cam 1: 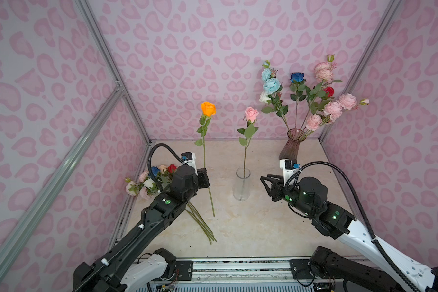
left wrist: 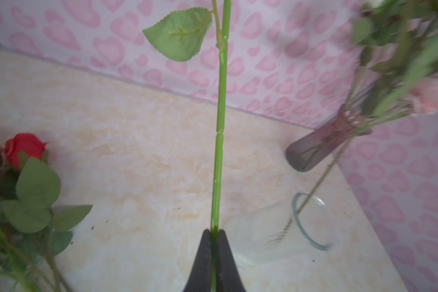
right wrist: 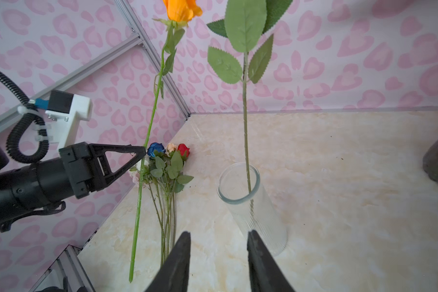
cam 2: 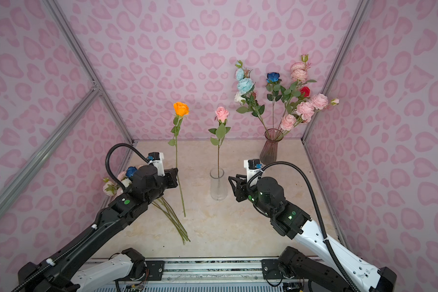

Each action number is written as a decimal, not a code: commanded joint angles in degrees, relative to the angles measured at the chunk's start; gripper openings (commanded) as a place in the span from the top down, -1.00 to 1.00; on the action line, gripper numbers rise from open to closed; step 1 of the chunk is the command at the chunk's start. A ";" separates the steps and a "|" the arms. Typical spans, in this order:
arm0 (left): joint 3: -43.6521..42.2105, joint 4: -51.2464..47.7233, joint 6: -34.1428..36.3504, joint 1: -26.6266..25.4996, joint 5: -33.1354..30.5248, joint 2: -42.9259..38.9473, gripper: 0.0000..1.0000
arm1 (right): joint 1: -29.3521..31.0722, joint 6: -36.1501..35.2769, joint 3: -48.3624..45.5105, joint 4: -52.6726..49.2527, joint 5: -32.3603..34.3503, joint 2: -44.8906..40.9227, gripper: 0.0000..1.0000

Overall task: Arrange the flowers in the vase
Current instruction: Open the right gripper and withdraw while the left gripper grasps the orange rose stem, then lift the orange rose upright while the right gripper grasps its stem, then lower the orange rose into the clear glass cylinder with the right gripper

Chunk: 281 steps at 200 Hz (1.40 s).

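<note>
My left gripper (cam 1: 208,180) (left wrist: 214,231) is shut on the green stem (left wrist: 220,126) of an orange rose (cam 1: 208,109) (right wrist: 181,10) and holds it upright, left of the clear glass vase (cam 1: 242,187) (right wrist: 253,215). A pink rose (cam 1: 251,113) stands in that vase at the table's middle. Just right of the vase, my right gripper (cam 1: 266,189) (right wrist: 218,235) is open with nothing between its fingers. More flowers (cam 1: 149,182) (right wrist: 167,161) lie in a bunch on the table at the left, partly hidden by my left arm.
A purple vase (cam 1: 290,149) (left wrist: 314,149) at the back right holds a bouquet (cam 1: 314,101) of blue, white, red and pink heads. Pink patterned walls close in the marble-look table (cam 1: 263,227) on three sides. A rail (cam 1: 238,268) runs along the front.
</note>
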 commanded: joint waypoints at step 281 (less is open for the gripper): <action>-7.50 3.47 0.81 -10.52 -6.91 -18.93 -0.06 | 10.45 -16.85 25.55 16.63 10.42 21.84 0.85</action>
